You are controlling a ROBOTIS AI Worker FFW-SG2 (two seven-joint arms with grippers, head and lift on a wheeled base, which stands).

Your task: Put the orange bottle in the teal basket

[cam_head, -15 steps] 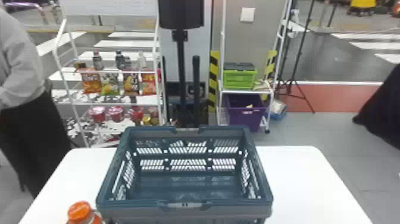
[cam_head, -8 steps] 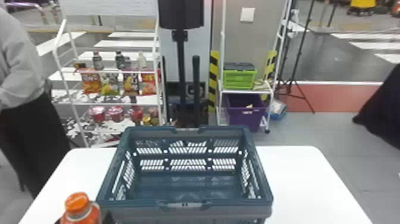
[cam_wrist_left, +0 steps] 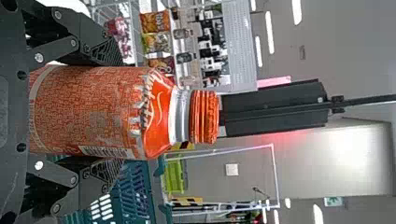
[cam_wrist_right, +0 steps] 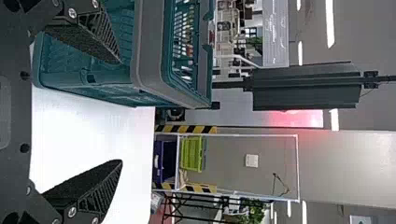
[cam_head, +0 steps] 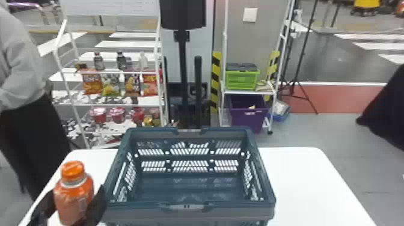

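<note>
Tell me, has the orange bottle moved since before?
Yes, the orange bottle has gone up in the head view: its cap was about level with the near rim of the teal basket, and now shows above it.

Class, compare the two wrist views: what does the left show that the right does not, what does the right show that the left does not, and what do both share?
Left wrist view: the orange bottle, held in the left gripper.
Right wrist view: the open right gripper and a purple bin.
Both: the teal basket and a green crate.
</note>
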